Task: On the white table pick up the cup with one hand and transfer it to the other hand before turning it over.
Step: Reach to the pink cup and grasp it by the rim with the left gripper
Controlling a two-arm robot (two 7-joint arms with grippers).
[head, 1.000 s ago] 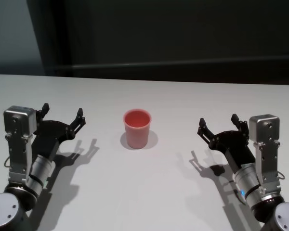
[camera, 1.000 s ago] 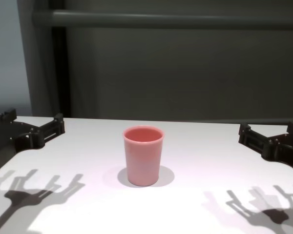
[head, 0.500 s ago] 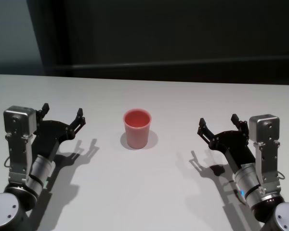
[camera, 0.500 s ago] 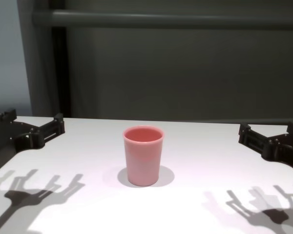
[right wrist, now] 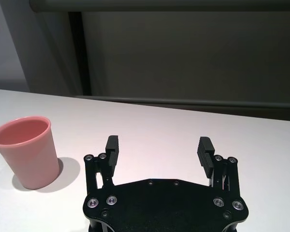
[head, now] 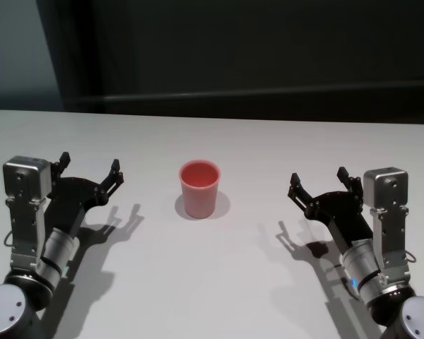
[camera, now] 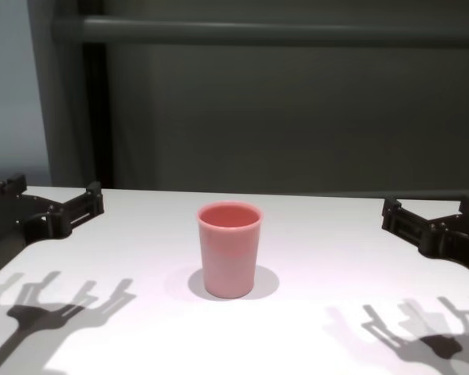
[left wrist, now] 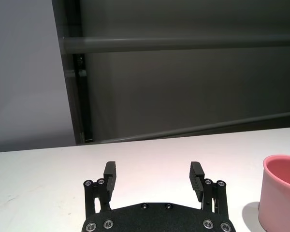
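The pink cup [head: 199,187] [camera: 229,248] stands upright, mouth up, in the middle of the white table [head: 219,275]. My left gripper [head: 89,168] [left wrist: 153,174] hovers open to the cup's left, well apart from it, with nothing between its fingers. Off to the cup's right, my right gripper [head: 318,182] [right wrist: 158,147] is open too and equally far away. The cup [left wrist: 281,193] shows at the edge of the left wrist view, and the cup [right wrist: 26,151] sits off to one side in the right wrist view.
A dark wall with a horizontal rail [camera: 266,33] rises behind the table's far edge. Both grippers cast shadows [camera: 59,308] on the tabletop near the front.
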